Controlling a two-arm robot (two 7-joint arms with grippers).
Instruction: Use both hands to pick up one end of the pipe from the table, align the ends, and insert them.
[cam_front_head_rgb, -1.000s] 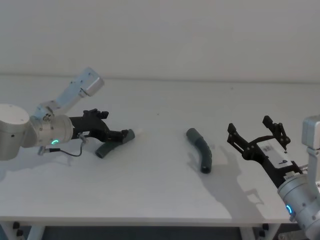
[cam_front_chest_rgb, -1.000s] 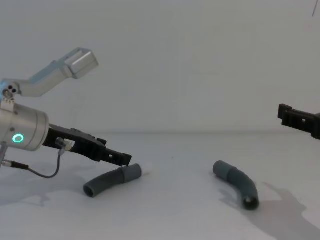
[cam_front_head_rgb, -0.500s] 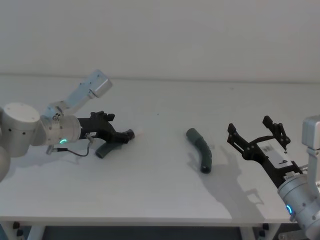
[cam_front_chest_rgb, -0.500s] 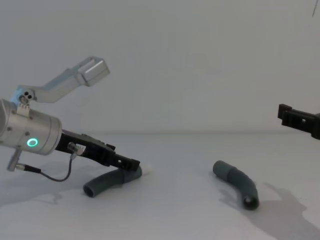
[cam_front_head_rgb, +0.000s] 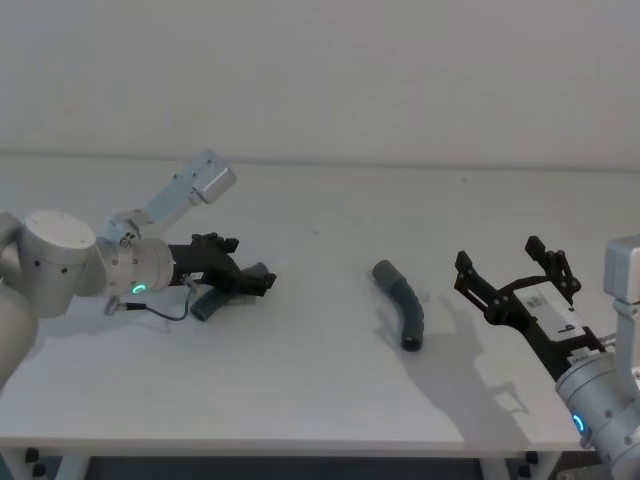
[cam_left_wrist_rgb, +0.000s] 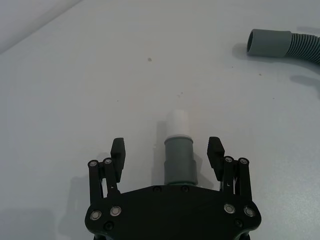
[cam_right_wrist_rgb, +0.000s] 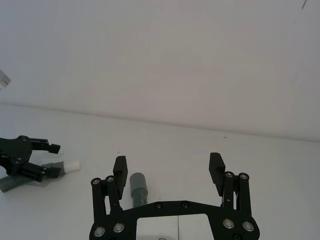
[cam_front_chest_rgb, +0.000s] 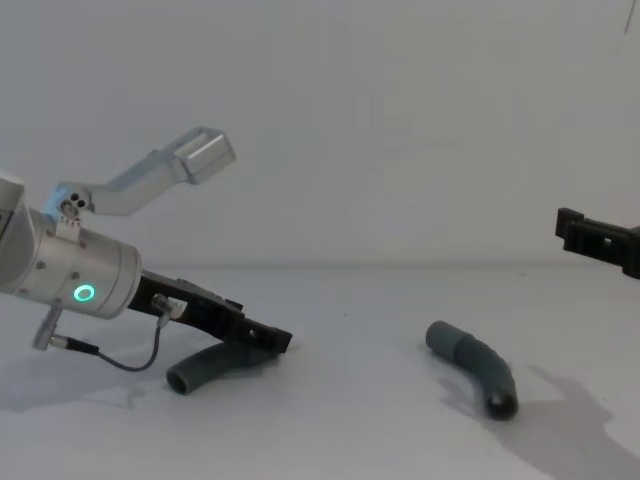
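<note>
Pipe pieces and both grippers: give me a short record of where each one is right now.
left piece: lying on the table
right piece: lying on the table, untouched
left gripper: open, low, fingers either side of left piece's cuff, gaps showing
right gripper: open, raised, apart from right piece

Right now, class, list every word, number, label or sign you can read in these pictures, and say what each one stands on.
No text here can be read.
The white label on the right gripper has small dark marks on it: too small to read.
The left pipe piece, right pipe piece and table show no writing.
</note>
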